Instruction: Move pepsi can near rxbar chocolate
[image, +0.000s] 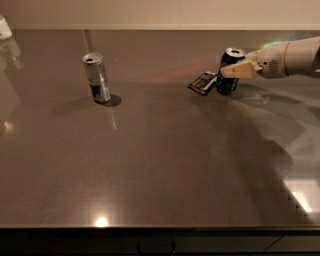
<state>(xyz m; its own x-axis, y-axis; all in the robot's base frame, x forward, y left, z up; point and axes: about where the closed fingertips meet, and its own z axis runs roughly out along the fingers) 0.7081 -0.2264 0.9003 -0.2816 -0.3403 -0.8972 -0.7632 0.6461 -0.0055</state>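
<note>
The pepsi can (228, 84), short and dark blue with a silver top, stands upright on the table at the far right. The rxbar chocolate (202, 82), a flat dark bar with white markings, lies right beside the can on its left, almost touching it. My gripper (233, 69) reaches in from the right on a white arm and is at the can's upper half, with a cream part of it across the can's front.
A taller slim silver-and-blue can (97, 78) stands at the far left of the dark grey table (160, 165). A white object (4, 27) sits at the far left corner. The table's front edge runs along the bottom.
</note>
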